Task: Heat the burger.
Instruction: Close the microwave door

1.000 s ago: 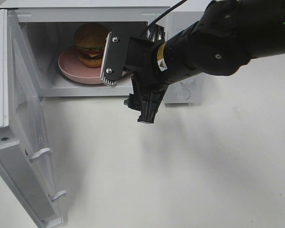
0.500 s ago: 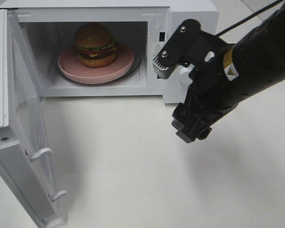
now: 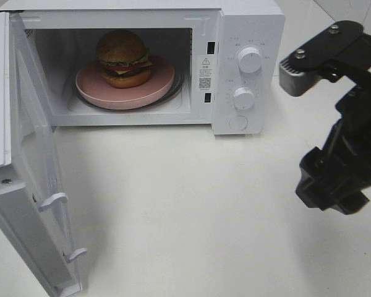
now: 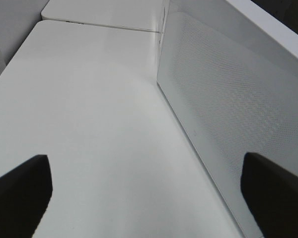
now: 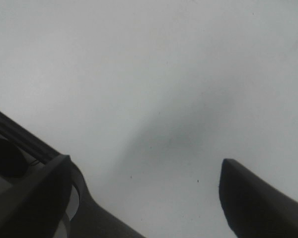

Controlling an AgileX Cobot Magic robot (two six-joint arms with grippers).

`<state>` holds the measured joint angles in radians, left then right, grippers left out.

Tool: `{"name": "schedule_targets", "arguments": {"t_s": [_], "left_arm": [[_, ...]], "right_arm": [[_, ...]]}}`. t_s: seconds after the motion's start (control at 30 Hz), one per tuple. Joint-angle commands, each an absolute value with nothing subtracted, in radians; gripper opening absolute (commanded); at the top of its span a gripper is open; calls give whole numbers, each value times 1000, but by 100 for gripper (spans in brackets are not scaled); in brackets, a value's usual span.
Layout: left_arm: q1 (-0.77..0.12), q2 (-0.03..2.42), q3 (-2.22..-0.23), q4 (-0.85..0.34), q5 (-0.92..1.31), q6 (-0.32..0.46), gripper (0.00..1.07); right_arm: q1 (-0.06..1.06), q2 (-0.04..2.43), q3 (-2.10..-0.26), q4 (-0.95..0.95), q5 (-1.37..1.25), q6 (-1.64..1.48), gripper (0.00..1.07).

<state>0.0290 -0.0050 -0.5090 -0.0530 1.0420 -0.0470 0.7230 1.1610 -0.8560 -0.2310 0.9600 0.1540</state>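
Pulled clear of the white box microwave [image 3: 250, 31], your right gripper [image 5: 145, 163] gapes wide and empty; slam the hanging white door [image 3: 31, 185] and the glossy golden-bun burger [image 3: 122, 55] may slide.

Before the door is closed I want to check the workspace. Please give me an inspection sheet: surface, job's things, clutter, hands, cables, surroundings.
Surface: white table, no spills seen.
Job's things: burger sits on the pink plate inside the microwave; its door stands wide open.
Clutter: nothing seen.
Hands: left hand open and empty, beside the open door; right hand open and empty, over the table to the right of the microwave.
Cables: nothing seen.
Surroundings: what looks like a second white tabletop adjoins the table.
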Motion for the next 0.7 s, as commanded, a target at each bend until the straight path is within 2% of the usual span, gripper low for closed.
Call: {"name": "schedule_targets", "arguments": {"t_s": [0.03, 0.6, 0.67, 0.7], "left_arm": [[27, -24, -505, -55, 1034, -46, 98], [27, -24, -505, -55, 1034, -46, 98], [27, -24, -505, -55, 1034, -46, 98], [27, -24, -505, -55, 1034, -46, 98]], "right_arm": [[723, 1048, -822, -223, 1036, 162, 76], [712, 634, -677, -225, 1130, 218, 76], [642, 601, -639, -221, 1127, 220, 76], [642, 601, -639, -221, 1127, 220, 76]]}}
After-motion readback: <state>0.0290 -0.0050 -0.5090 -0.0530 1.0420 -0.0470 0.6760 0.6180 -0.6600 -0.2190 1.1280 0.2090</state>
